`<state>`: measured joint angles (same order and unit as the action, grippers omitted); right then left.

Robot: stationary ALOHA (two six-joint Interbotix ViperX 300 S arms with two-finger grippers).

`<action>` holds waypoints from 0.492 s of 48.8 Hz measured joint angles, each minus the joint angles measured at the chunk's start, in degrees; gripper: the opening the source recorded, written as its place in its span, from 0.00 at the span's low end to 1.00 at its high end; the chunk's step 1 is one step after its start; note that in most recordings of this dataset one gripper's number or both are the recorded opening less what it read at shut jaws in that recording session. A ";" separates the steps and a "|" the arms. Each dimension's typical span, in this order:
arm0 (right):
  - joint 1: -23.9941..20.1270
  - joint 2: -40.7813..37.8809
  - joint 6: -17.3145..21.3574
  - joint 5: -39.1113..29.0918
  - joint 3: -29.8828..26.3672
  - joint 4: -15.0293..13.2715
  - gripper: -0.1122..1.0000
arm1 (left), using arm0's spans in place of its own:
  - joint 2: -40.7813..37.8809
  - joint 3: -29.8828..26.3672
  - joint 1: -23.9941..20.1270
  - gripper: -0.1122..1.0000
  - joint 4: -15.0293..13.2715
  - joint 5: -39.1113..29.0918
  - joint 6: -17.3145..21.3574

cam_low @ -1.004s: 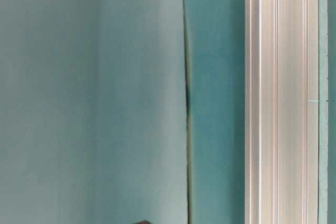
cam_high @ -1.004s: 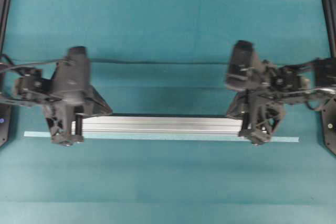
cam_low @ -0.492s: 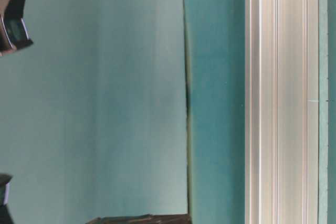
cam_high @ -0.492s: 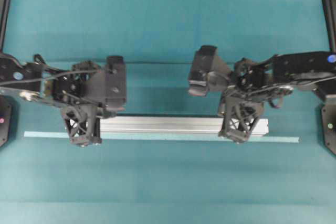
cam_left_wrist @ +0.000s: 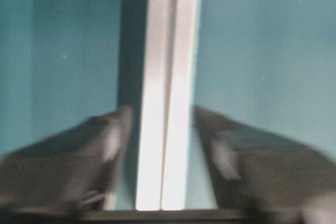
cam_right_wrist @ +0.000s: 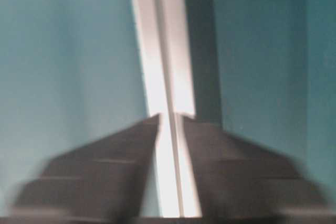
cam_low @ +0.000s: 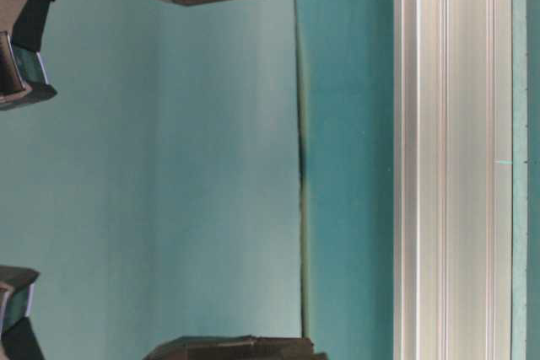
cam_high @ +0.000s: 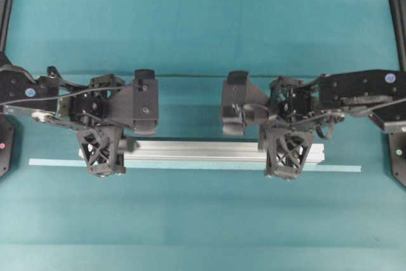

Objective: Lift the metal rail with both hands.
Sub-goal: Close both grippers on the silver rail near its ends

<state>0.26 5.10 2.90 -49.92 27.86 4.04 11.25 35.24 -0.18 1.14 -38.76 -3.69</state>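
Hanging the left hand [cam_high: 101, 157] and right hand [cam_high: 285, 157] over the metal rail [cam_high: 196, 150], one toward each end, both spread and pinching nothing. Resting on the teal counter [cam_high: 203, 220], lying across the lower middle of the overhead view, long axis running left to right, just above the pale tape strip [cam_high: 336, 169]. Straddling the bar crosswise: left fingers [cam_left_wrist: 105, 145] standing clear of both flanks, right fingers [cam_right_wrist: 131, 150] sitting closer in. Judging a straight drop and squeeze across its width as likely coming, neither hand being nearer.
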 measured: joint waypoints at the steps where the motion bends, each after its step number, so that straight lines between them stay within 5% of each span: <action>1: -0.09 -0.09 -0.26 0.09 0.09 0.00 0.70 | -0.09 0.00 0.18 0.78 0.00 0.09 0.26; 8: -0.53 -0.70 -0.62 1.14 1.41 0.00 0.95 | -1.32 0.35 1.67 0.99 -0.09 0.62 1.05; 24: -0.53 -1.32 -0.62 7.38 4.75 -0.35 0.96 | -2.81 1.05 1.58 0.99 -0.09 0.70 1.05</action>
<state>-0.26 3.78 2.29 -42.54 32.61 3.69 8.44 36.30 1.41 1.05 -38.06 -2.64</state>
